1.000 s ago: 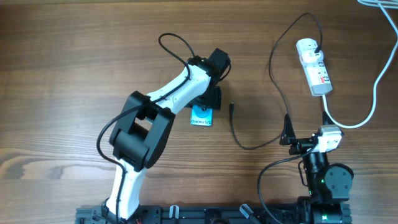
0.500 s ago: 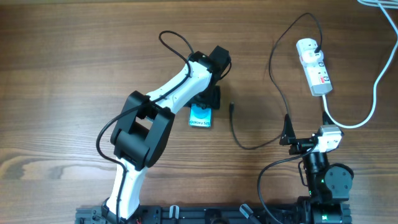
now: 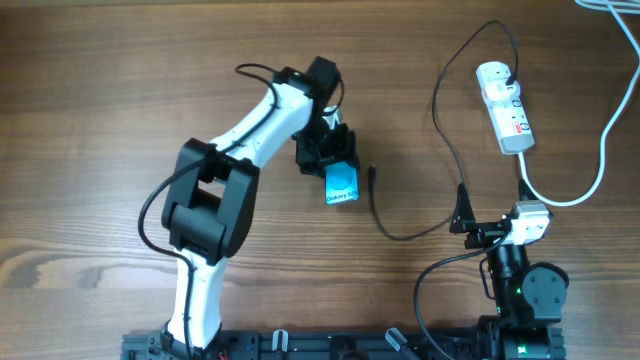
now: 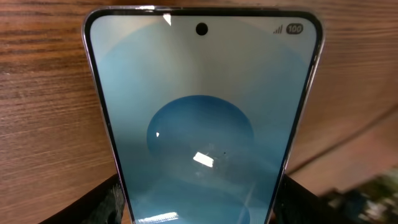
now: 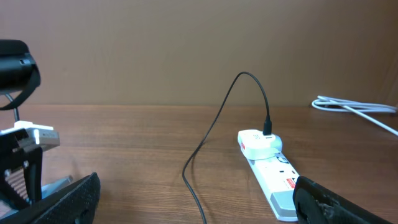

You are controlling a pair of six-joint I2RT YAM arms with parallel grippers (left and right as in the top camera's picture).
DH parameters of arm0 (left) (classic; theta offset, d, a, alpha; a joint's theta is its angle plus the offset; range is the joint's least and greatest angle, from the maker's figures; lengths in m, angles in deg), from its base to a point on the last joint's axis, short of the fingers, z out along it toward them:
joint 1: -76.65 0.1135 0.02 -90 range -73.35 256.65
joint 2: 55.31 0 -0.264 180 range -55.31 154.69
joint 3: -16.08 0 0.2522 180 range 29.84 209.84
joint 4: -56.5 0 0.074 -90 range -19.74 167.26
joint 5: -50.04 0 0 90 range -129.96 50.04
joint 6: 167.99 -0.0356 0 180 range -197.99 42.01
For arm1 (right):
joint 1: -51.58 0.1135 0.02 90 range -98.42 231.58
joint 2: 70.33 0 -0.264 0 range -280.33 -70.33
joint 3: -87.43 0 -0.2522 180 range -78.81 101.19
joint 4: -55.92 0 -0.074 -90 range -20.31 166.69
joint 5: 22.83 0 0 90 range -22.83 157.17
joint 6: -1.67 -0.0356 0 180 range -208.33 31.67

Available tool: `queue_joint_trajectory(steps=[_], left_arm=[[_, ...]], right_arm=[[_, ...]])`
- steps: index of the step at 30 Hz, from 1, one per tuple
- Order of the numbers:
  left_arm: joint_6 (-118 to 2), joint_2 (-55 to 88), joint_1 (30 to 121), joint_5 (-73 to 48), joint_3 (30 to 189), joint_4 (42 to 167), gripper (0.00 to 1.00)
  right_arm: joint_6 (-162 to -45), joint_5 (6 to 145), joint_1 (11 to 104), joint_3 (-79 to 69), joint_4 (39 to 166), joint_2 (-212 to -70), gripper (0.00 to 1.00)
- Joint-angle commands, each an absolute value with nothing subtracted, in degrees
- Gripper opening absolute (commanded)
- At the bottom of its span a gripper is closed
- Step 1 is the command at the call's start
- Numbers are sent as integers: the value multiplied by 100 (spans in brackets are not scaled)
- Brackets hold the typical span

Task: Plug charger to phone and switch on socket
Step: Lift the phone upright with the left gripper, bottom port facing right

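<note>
My left gripper is shut on the phone, whose cyan screen fills the left wrist view between the two black fingers. The charger, a thin black cable, runs from the white plug on the socket down and round to its small tip, which lies on the table just right of the phone. The socket is a white power strip with a red switch mark at the upper right; it also shows in the right wrist view. My right gripper is open and empty near the front edge, well short of the socket.
A thick white lead loops from the socket's near end up to the right edge of the table. The right arm's base stands at the front right. The wooden table stretches to the left.
The left gripper has swung up and to the right with the phone, turning it. The phone now lies closer to the cable tip. The right arm has not moved.
</note>
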State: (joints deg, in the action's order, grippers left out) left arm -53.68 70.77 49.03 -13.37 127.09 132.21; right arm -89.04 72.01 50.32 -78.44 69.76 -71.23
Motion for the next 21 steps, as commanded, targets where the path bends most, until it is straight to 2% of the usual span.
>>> queue_joint_trajectory(steps=[1, 9, 16, 20, 21], left_arm=[[-5357, 6865, 5354, 695, 12855, 13195, 68], [-5003, 6865, 6147, 3692, 12855, 12391, 67], [-4491, 6865, 6593, 5038, 12853, 12347, 68], [-3757, 6865, 6753, 5038, 12853, 12343, 67], [-3693, 6865, 6783, 5038, 12853, 12343, 67]], right_arm=[[-8837, 7146, 5060, -7849, 6961, -7112, 99], [-8837, 7146, 5060, -7849, 6961, -7112, 100], [-8837, 7146, 5060, -7849, 6961, -7112, 100], [-8935, 7229, 5060, -7849, 6836, -7112, 100], [-9481, 7697, 5060, -7849, 6692, -7112, 100]])
